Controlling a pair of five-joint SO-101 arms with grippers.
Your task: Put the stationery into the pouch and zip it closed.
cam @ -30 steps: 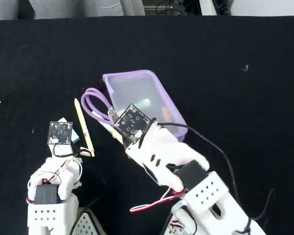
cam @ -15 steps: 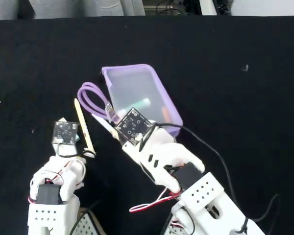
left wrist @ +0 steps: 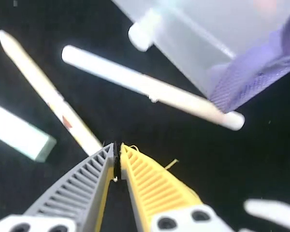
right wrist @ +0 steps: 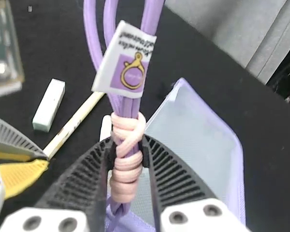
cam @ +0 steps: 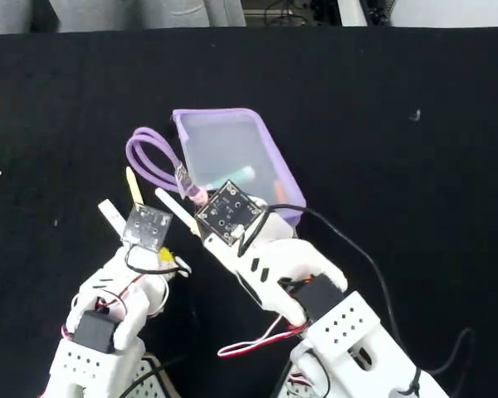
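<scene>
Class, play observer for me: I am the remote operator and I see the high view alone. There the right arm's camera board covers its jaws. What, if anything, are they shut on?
Observer: The right gripper has its jaws shut on the pink knot that binds the purple cord.
Operator: And the left arm's?
Observer: The left gripper has its jaws shut with nothing between them; the pencil passes behind the grey one.
Operator: Where does the white pen's hidden end lie?
Observer: The white pen ends on the table beside the pouch, outside it.
</scene>
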